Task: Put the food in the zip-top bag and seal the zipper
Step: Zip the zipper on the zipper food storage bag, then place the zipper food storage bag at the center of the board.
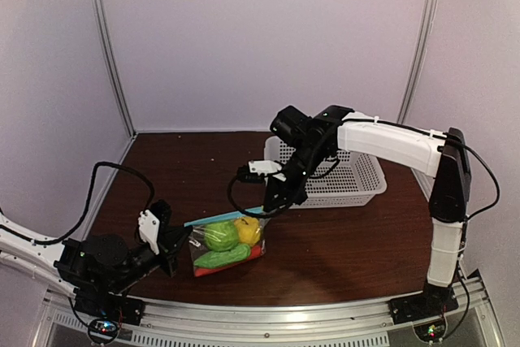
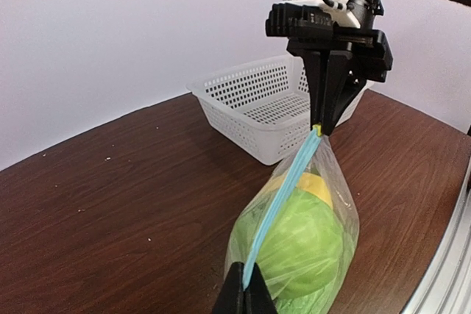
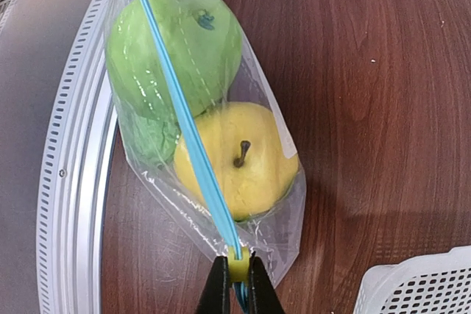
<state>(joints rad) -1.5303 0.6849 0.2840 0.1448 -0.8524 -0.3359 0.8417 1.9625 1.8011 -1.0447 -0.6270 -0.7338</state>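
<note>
The clear zip-top bag (image 1: 229, 243) lies near the table's front edge. Inside it are the green apple (image 3: 176, 42), the yellow fruit (image 3: 239, 159), a green vegetable (image 3: 147, 137) and a red piece (image 1: 246, 258). The teal-blue zipper (image 3: 180, 108) runs taut along the top of the bag between both grippers. My left gripper (image 2: 249, 284) is shut on the zipper's (image 2: 283, 196) left end. My right gripper (image 3: 235, 277) is shut on a yellow-green slider tab (image 3: 238, 265) at the zipper's right end, and shows in the left wrist view (image 2: 321, 124) above the bag (image 2: 346, 211).
A white perforated basket (image 1: 345, 183) stands behind the bag at the back right, just beyond the right gripper. A perforated metal rail (image 3: 73, 182) runs along the table's near edge, close to the bag.
</note>
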